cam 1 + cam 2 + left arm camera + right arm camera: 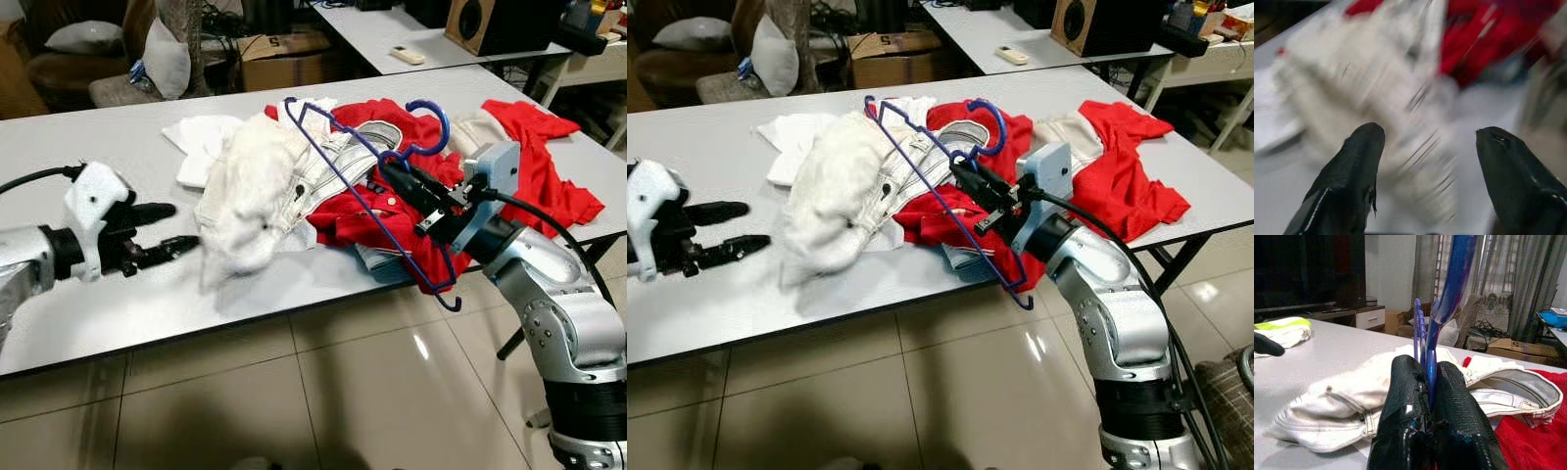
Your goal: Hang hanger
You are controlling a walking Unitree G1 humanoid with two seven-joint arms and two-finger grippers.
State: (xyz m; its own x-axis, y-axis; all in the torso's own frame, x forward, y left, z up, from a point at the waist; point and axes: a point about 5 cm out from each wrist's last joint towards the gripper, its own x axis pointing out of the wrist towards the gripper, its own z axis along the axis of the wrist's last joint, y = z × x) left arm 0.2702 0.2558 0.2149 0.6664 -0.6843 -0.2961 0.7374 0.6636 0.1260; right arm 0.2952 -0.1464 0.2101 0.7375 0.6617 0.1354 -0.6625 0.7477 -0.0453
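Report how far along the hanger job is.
Done: the right gripper is shut on the blue hanger, lifted over the clothes pile. In hand: the open left gripper reaches toward the white jeans on the table. Left: nothing is on the hanger yet.

arms silver | left gripper (181, 227) blk fingers, white housing | right gripper (387, 173) blk (cable black, prob.)

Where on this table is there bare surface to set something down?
Bare table lies left of the white jeans, around the left gripper, and along the near edge. The middle and right are crowded with red clothes.
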